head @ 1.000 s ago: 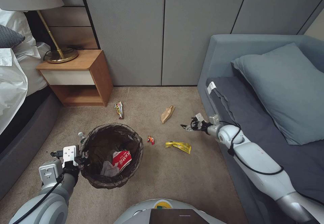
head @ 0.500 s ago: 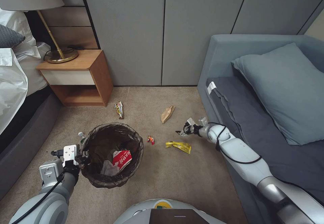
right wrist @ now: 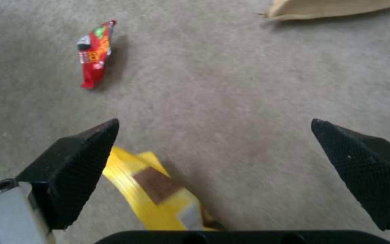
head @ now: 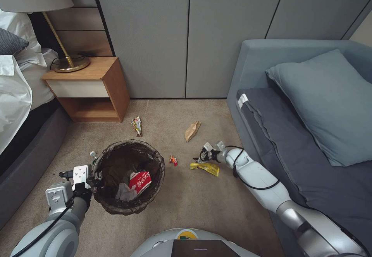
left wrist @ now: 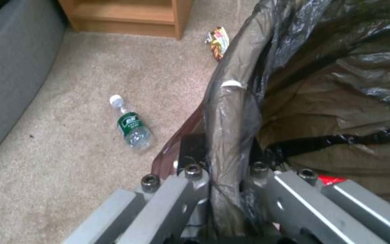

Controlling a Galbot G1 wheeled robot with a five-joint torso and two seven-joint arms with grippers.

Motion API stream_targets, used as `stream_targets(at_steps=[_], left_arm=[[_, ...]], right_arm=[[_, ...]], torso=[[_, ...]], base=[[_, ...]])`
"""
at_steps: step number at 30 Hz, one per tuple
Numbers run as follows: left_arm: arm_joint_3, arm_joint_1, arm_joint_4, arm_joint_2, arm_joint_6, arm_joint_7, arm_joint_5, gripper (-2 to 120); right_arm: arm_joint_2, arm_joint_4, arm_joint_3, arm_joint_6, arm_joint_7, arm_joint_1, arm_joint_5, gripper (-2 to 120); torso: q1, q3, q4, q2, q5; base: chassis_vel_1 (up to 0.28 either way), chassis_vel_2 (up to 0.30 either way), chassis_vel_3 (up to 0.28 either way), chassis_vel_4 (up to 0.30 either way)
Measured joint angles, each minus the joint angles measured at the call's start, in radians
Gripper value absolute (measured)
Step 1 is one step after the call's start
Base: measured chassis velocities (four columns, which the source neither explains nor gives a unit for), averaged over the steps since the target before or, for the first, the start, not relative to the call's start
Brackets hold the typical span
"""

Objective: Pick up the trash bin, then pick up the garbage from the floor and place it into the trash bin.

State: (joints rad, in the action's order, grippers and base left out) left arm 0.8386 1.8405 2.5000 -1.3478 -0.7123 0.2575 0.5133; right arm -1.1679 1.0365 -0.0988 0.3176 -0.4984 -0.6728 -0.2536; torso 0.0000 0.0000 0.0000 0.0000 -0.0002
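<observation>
The trash bin [head: 116,145], lined with a dark bag, hangs at the lower left with my left gripper [head: 92,179] shut on its rim [left wrist: 231,112]. A red-and-white packet [head: 140,182] and a white tissue [head: 124,193] lie inside. My right gripper [head: 198,158] is open and low over the carpet, right beside a yellow wrapper [head: 207,168]. In the right wrist view the wrapper [right wrist: 159,189] lies by one finger of that gripper [right wrist: 213,125]. Loose garbage on the floor: a small red packet [head: 173,160] [right wrist: 94,54], a brown paper scrap [head: 192,130], a snack wrapper [head: 136,126] and a green-labelled bottle [left wrist: 132,125].
A wooden nightstand [head: 91,90] with a lamp stands at the back left beside a bed [head: 15,94]. A grey-blue sofa [head: 310,141] with a pillow runs along the right, close to my right arm. Grey wall panels close off the back.
My right gripper has dropped and swung left toward the yellow wrapper, and now sits just beside it. The left gripper and the bin have stayed put.
</observation>
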Motion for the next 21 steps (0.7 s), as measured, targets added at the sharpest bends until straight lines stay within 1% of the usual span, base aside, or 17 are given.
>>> stream_targets(at_steps=[8,21], left_arm=[[-0.001,-0.010,0.000,0.003,0.000,-0.001,0.000,2],[-0.011,-0.021,0.000,0.008,0.001,-0.003,0.000,2]], right_arm=[[-0.023,-0.011,-0.028,0.002,0.036,-0.003,0.016,100],[-0.011,-0.008,-0.039,0.006,0.042,-0.014,0.031,100]], torso=[[0.000,0.000,0.0001,0.000,0.0001],[0.000,0.000,0.0000,0.000,0.0001]], base=[[0.000,0.000,0.000,0.000],[0.000,0.000,0.000,0.000]])
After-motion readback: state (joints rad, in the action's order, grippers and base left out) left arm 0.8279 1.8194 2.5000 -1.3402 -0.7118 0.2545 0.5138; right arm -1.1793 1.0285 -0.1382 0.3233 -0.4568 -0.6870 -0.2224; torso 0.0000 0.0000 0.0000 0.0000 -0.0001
